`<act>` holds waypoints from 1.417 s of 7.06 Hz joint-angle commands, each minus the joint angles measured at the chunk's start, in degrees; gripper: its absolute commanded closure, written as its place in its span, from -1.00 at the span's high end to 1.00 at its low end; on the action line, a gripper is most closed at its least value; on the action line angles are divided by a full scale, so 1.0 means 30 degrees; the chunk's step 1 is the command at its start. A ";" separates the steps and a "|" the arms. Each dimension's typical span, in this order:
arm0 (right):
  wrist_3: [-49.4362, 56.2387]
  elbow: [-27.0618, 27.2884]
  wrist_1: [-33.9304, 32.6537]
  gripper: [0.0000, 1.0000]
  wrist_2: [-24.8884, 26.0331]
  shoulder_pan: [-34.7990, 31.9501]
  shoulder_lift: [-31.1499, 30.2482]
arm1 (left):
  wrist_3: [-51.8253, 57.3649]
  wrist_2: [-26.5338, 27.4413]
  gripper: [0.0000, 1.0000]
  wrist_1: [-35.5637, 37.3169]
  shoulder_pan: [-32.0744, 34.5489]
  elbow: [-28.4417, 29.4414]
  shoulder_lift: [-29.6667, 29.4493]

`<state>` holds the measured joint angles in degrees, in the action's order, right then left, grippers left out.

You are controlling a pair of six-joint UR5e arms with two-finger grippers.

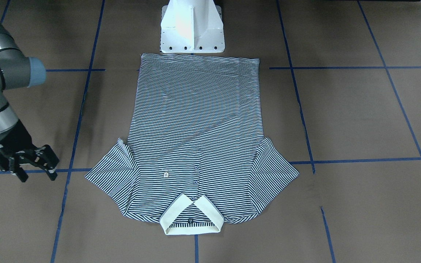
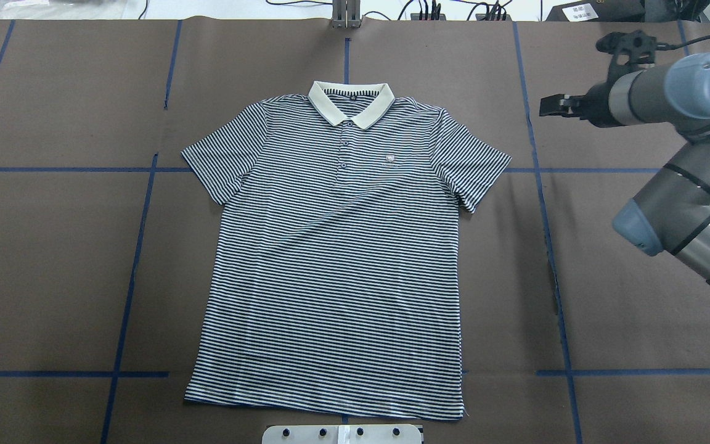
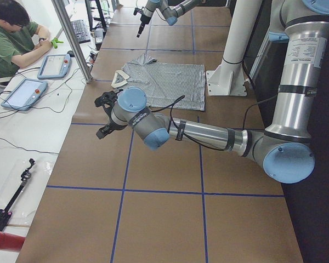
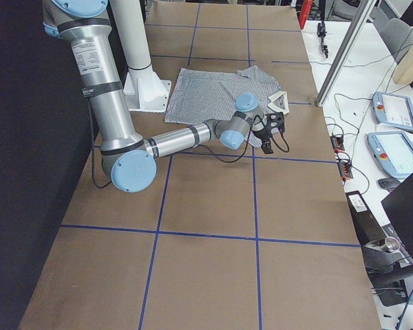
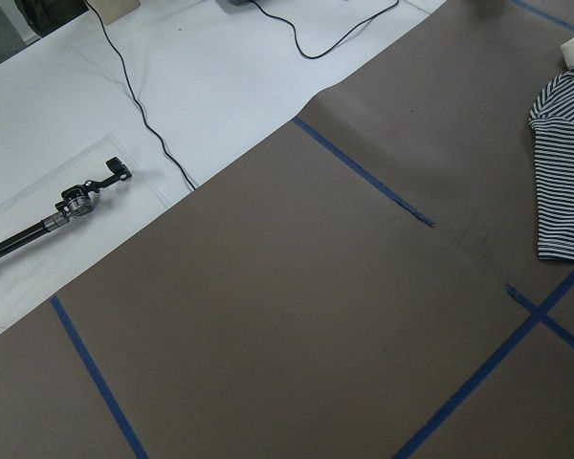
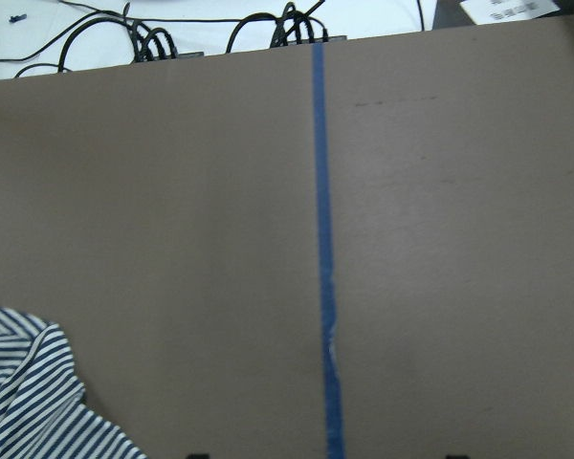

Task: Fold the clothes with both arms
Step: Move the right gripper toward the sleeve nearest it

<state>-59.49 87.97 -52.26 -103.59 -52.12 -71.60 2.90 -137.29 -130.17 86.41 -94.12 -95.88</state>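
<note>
Two sets of jaws, neither on cloth. Right gripper point(image 1: 38, 178): jaws apart, empty, over bare table point(image 2: 607, 308) out beyond the right-side sleeve point(image 2: 472, 163), near it but not touching. Left gripper point(image 3: 100, 116): shows only from the side, so I cannot tell whether its jaws are apart or together. It hangs out past the left-side sleeve point(image 2: 222, 157), well apart from it.

Polo shirt point(image 2: 336, 259) lies flat and face up mid table. Its collar point(image 2: 350, 102) is on the far side from the robot and its hem point(image 2: 324, 408) is just beside the white pedestal point(image 1: 192, 25). Both sleeves are spread and nothing is folded yet, so the step in hand looks like the approach for a first grasp.

To do it well, I'd say:
- Bring both grippers in level and matched, one per side.
- Pinch both layers at the sleeve or shoulder edge, not one layer.
- Lift only enough to clear the table, and carry the two sides across together so the stripes stay straight.
- The thin knit will likely sag and drag if one side leads.

Count: one shirt, one collar, two sleeves, three buttons point(image 2: 346, 143) showing, one chest logo point(image 2: 390, 161), two grippers, one pedestal.
</note>
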 commanded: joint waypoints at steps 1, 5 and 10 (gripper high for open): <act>-0.0819 -0.0694 -0.1507 0.54 0.1655 0.2047 0.1510 | 0.0000 0.0000 1.00 0.0000 -0.0034 -0.0002 -0.0033; -0.0914 -0.1751 -0.1448 0.35 0.1688 0.2667 0.1484 | 0.0000 0.0000 1.00 0.0000 -0.0181 -0.0002 -0.0033; -0.0914 -0.2106 -0.1448 0.24 0.1717 0.2989 0.1513 | 0.0000 0.0000 1.00 0.0000 -0.0210 -0.0002 -0.0033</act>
<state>-62.23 81.70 -56.60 -98.50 -43.36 -67.06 2.90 -137.29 -130.17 85.83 -94.13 -95.98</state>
